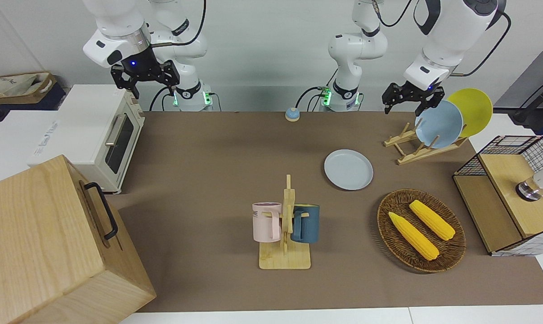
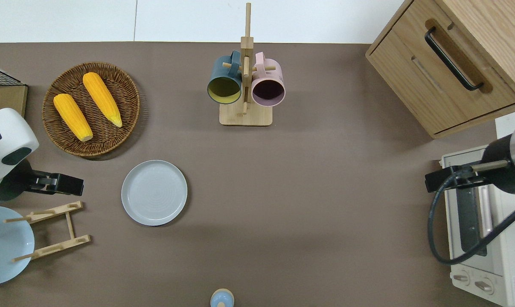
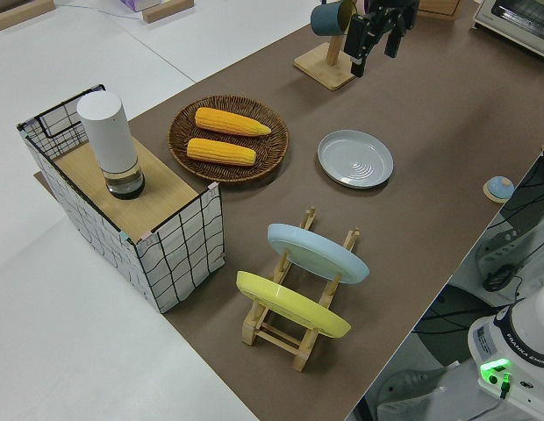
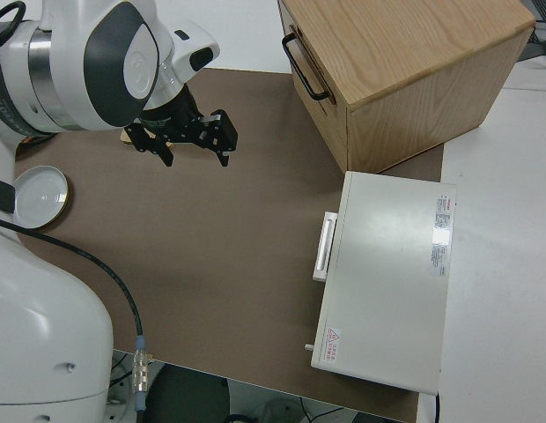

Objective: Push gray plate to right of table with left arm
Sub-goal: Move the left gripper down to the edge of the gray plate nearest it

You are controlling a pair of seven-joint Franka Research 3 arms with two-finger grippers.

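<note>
The gray plate point(image 1: 348, 169) point(image 2: 154, 192) point(image 3: 355, 159) lies flat on the brown table point(image 2: 308, 192), between the mug rack and the wooden plate rack. My left gripper point(image 1: 405, 104) point(image 2: 56, 185) point(image 3: 377, 31) hangs open and empty in the air. In the overhead view it is over the table between the wicker basket and the plate rack, toward the left arm's end from the gray plate and apart from it. My right gripper point(image 1: 154, 87) point(image 4: 192, 152) is parked, open and empty.
A mug rack point(image 2: 245, 115) with a blue and a pink mug stands farther from the robots. A wicker basket point(image 2: 91, 66) holds two corn cobs. The plate rack point(image 1: 415, 155) carries a sky-blue and a yellow plate. A toaster oven point(image 1: 96, 130), a wooden cabinet point(image 1: 42, 234), a wire shelf point(image 1: 514, 148) and a bell point(image 1: 292, 114) are also here.
</note>
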